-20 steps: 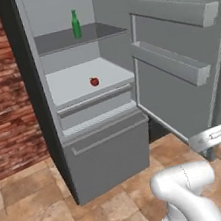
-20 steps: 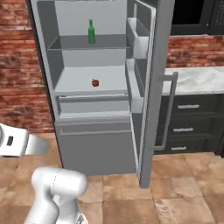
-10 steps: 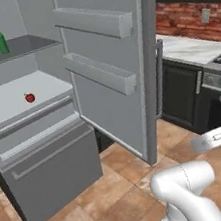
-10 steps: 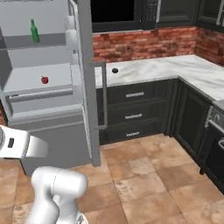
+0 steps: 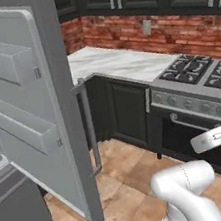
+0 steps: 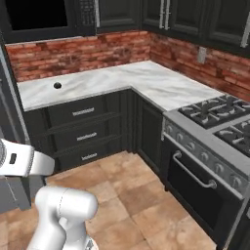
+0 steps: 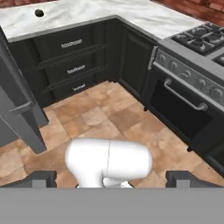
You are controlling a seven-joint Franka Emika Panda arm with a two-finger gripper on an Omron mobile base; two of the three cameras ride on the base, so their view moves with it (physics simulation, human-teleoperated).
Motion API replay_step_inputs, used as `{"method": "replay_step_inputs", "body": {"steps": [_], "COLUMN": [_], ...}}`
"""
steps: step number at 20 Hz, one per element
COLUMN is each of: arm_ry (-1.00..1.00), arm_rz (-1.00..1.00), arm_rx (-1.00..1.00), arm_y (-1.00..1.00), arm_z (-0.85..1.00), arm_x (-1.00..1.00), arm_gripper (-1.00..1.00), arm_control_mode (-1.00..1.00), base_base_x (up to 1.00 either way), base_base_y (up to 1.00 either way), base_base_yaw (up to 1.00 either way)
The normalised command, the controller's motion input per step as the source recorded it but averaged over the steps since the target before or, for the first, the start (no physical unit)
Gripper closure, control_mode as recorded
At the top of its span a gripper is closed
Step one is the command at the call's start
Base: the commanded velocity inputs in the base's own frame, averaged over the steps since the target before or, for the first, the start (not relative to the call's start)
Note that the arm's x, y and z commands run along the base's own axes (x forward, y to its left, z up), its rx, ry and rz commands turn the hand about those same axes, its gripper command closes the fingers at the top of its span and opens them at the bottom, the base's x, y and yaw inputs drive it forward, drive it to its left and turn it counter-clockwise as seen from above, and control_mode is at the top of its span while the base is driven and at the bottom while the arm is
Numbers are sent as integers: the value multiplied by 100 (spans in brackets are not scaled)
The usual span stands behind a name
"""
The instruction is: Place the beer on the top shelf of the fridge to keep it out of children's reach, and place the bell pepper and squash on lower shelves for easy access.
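Observation:
The fridge's open door (image 5: 26,110) with its door racks stands at the left of the left base view, and its edge (image 7: 17,109) shows in the hand view. Part of the fridge (image 5: 20,218), a grey lower drawer front, sits at the bottom left. The squash (image 6: 57,85), a small dark ball, lies on the marble counter (image 6: 122,80) near the brick wall; it also shows as the squash (image 7: 39,12) in the hand view. My gripper (image 7: 113,177) is open and empty, high over the floor and far from the squash. The beer, bell pepper and top shelf are out of view.
Dark base cabinets with drawers (image 6: 83,127) run under the counter. A gas stove with an oven door and handle (image 6: 195,171) stands at the right. Dark wall cabinets and a black microwave (image 6: 39,14) hang above. Tiled floor (image 7: 109,118) lies open between them.
The whole picture has swung right as the base turned: the fridge's inside with the beer and bell pepper has left the views; counter corner and stove have come in. The gripper stays open.

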Motion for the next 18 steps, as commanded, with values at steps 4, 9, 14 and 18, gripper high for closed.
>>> {"method": "replay_step_inputs", "body": {"steps": [4,9,14,18], "arm_ry": [0,0,0,0], "arm_rz": [0,0,0,0], "arm_rx": [0,0,0,0], "arm_y": [0,0,0,0], "arm_z": [0,0,0,0], "arm_x": [0,0,0,0], "arm_gripper": [-100,-100,-100,-100], "arm_control_mode": [100,100,100,100], "base_base_x": [100,100,100,100], "base_base_y": [-24,-1,1,0], "base_base_yaw": [-8,21,39,38]}}
